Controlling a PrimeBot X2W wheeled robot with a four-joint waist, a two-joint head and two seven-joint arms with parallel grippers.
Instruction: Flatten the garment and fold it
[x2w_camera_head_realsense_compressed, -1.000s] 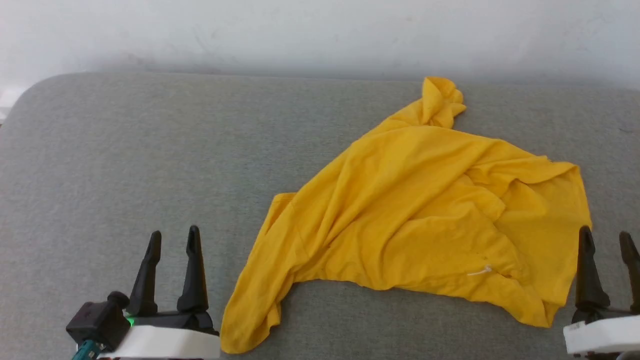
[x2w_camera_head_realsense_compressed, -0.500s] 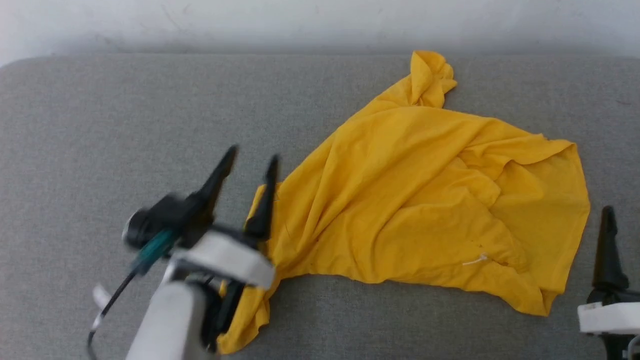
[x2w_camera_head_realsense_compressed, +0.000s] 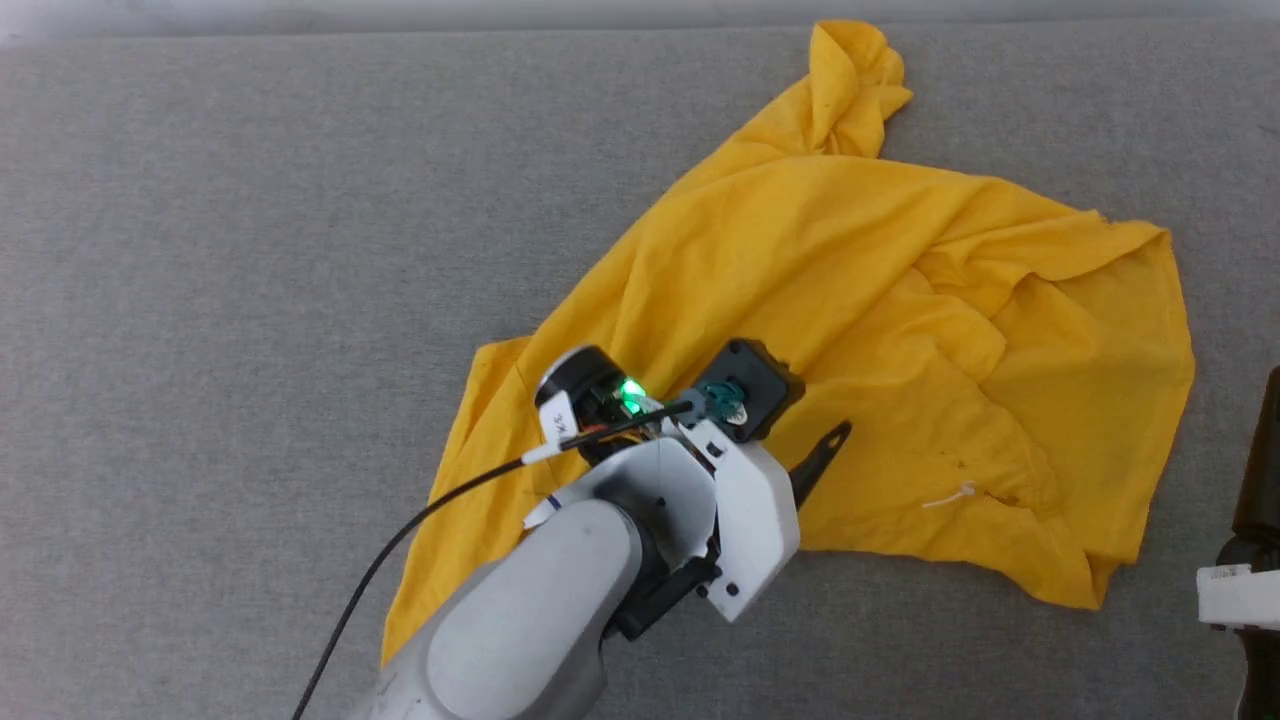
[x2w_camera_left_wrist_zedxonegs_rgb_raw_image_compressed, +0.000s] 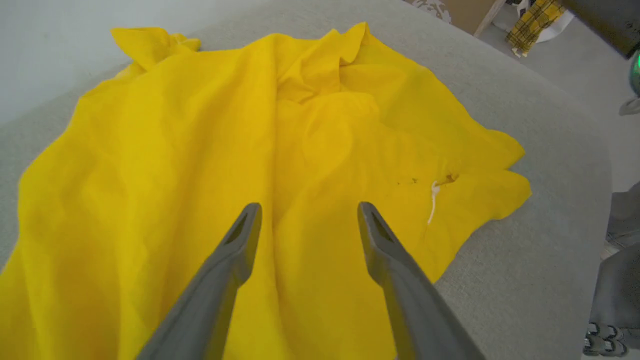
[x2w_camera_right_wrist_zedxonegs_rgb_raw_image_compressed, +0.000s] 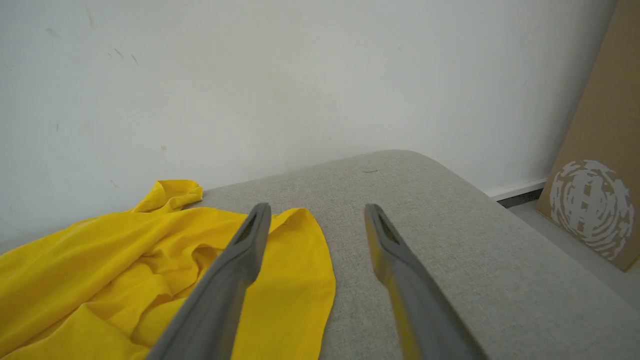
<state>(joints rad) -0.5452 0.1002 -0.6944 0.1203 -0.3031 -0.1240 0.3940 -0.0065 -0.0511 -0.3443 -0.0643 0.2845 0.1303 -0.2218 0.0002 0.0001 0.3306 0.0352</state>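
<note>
Plainly yellow garment (x2w_camera_head_realsense_compressed: 850, 300), crumpled, deeply creased, sprawled unfolded

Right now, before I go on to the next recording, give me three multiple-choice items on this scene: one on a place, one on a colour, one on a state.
1. Where is the left gripper?
A. Over the garment
B. Raised up against the wall
C. Down by the floor

2. What colour is the garment?
A. Red
B. Yellow
C. Blue

3. How does the garment lie?
A. Folded into a neat rectangle
B. Hanging in the air
C. Crumpled and creased on the grey cushion

Answers: 1 A, the left wrist view looks down on cloth right beneath it; 2 B, every view shows yellow cloth; 3 C, ridges and overlapping flaps run across it.
</note>
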